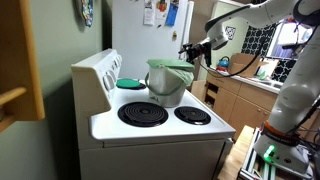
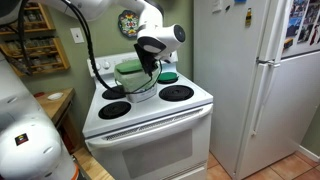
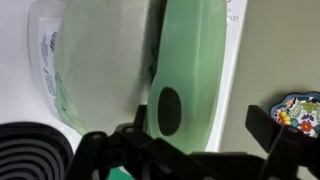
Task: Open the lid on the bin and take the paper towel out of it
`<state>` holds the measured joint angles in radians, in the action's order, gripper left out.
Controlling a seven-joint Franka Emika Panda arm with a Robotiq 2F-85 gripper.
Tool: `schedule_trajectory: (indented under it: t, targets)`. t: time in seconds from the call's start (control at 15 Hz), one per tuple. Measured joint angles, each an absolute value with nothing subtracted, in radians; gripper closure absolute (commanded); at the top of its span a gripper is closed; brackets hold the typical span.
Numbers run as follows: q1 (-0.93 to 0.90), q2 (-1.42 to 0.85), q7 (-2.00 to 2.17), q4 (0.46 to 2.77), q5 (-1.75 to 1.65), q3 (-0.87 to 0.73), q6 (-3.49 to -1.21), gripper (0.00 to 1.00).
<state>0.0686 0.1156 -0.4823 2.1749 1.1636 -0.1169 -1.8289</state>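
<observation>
The small grey-silver bin [image 1: 167,90] stands on the white stove between the back burners; it also shows in an exterior view [image 2: 134,84] and in the wrist view [image 3: 95,65]. Its pale-green lid [image 1: 170,67] [image 2: 129,68] lies on top of it and looks closed. My gripper [image 1: 189,50] [image 2: 150,63] hovers at the lid's edge. In the wrist view the gripper [image 3: 200,125] is open, and the lid's rim [image 3: 195,60] with a dark oval finger hole lies between the two fingers. The paper towel is hidden.
A flat teal disc [image 1: 130,83] [image 2: 168,76] lies on a back burner beside the bin. Coil burners [image 1: 143,113] [image 1: 192,115] are at the stove's front. A white fridge [image 2: 255,80] stands beside the stove. A colourful plate [image 3: 296,108] hangs on the wall.
</observation>
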Motion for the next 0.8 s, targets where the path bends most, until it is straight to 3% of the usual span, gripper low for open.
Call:
schedule_trajectory:
  t: [0.8]
  targets:
    - [0.062, 0.218, -0.354, 2.085, 1.15, -0.073, -1.795, 0.0]
